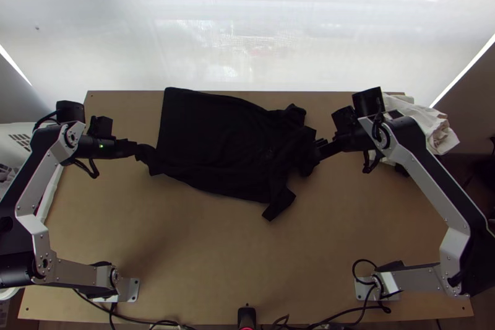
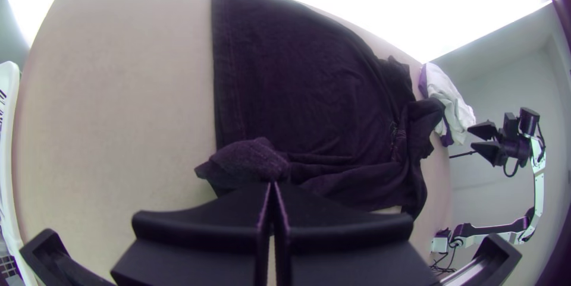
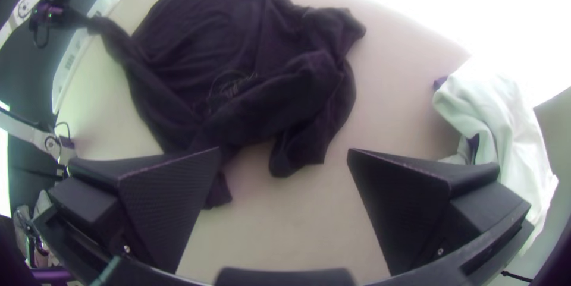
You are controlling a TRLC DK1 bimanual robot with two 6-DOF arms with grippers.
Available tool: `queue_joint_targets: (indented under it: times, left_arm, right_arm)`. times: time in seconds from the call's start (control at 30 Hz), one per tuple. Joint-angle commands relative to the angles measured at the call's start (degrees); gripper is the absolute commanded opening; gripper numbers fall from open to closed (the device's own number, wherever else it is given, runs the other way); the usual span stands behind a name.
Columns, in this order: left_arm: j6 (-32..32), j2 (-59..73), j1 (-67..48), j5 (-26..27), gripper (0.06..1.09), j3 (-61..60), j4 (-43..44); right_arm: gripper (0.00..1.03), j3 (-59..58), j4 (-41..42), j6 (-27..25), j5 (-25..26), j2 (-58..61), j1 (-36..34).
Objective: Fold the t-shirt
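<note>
A black t-shirt (image 1: 216,144) lies across the table's far half, its hem side at the left and its sleeve end bunched at the right. My left gripper (image 1: 136,148) is at the hem's near corner; in the left wrist view my left gripper (image 2: 272,188) is shut on a raised, gathered bit of the shirt (image 2: 297,84). Beside the bunched end is my right gripper (image 1: 323,147). In the right wrist view my right gripper (image 3: 284,158) stands open, fingers wide apart, with the shirt's rumpled end (image 3: 297,96) beyond them and nothing between the pads.
White cloth (image 1: 427,122) lies heaped at the table's far right corner. A white basket (image 1: 18,138) stands off the left edge. Bare wooden table (image 1: 216,249) spreads in front of the shirt. Cables (image 1: 334,316) run along the near edge.
</note>
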Motion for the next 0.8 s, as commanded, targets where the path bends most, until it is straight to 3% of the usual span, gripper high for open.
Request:
queue_joint_targets:
  times: [0.0,0.27,0.77]
  left_arm:
    - [-0.3,-0.9,-0.8,0.0,0.09,-1.7,0.3]
    - [-0.6,-2.5,-1.4,-0.1,0.09,-2.7,0.3]
    - [-0.3,-3.8,-1.2,-0.9,0.09,-5.4,0.5]
  right_arm:
    - [0.98,-5.5,-8.7,-0.1,1.5,-6.6,8.3]
    - [0.98,-11.8,-10.1,1.6,1.4,-0.8,20.9]
    - [0.98,-0.5,-4.0,2.9,1.3,16.0,27.1]
